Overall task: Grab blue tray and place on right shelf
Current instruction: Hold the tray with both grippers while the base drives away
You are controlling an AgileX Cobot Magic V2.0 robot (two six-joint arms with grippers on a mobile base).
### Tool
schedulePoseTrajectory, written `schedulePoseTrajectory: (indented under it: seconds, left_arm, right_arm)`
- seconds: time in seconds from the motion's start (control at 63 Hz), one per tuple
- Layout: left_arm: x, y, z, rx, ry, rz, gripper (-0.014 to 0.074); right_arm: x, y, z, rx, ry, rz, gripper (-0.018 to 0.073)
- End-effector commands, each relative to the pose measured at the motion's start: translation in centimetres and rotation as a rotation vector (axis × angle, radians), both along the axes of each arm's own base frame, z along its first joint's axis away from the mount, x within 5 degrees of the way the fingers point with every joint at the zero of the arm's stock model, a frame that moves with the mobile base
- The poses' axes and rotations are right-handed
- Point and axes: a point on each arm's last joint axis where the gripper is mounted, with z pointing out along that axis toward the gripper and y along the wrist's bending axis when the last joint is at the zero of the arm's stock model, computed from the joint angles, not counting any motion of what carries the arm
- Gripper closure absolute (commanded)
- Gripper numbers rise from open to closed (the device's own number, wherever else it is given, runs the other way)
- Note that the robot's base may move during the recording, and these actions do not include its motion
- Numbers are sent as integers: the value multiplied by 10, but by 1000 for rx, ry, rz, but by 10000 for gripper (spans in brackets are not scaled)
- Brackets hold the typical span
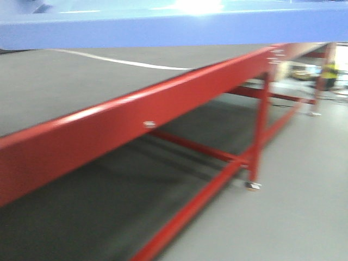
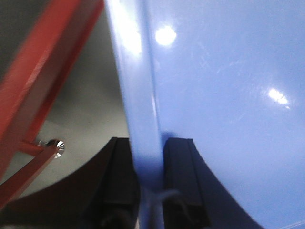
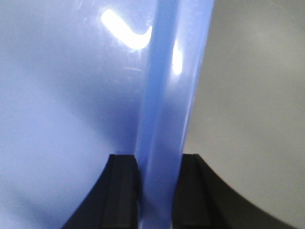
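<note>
You have the blue tray [image 1: 163, 24] off the table and carried between both arms. In the front view it runs as a wide band across the top of the picture, so its long axis lies side to side in front of you, about level.

The left claw [image 2: 148, 157] is clamped on the rim at the tray's left end, with one black finger [image 2: 119, 171] outside the rim and the other inside the tray. The right claw [image 3: 157, 176] pinches the opposite rim the same way. Each rim runs straight out from between the fingers, so both grips look square, though you cannot see how deep either one reaches.

The relation to watch is what lies beside each end. By the left end, the red table [image 1: 109, 130] with its dark mat [image 1: 65, 81] is close: its frame fills the left of the left wrist view, just beside the rim. Past the right end, the right wrist view shows only grey floor [image 3: 248, 95].

The right shelf is not in any view, so you cannot yet tell how far round it stands. I judge the right end is the free one. When you turn toward the shelf, lead with that end and mind the left end near the table frame. Move both arms together, because the tray hangs on two thin rim grips.
</note>
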Motion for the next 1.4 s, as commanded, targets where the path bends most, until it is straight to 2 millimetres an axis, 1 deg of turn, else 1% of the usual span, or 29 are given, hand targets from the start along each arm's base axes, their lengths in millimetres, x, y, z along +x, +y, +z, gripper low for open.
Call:
schedulePoseTrajectory:
  seconds: [0.0, 1.382]
  left_arm:
    - [-10, -4, 21, -69, -67, -54, 645]
    - [-10, -4, 21, -69, -67, -54, 645]
  right_arm:
    - [-3, -1, 21, 29, -125, 37, 503]
    - [-3, -1, 21, 29, -125, 37, 503]
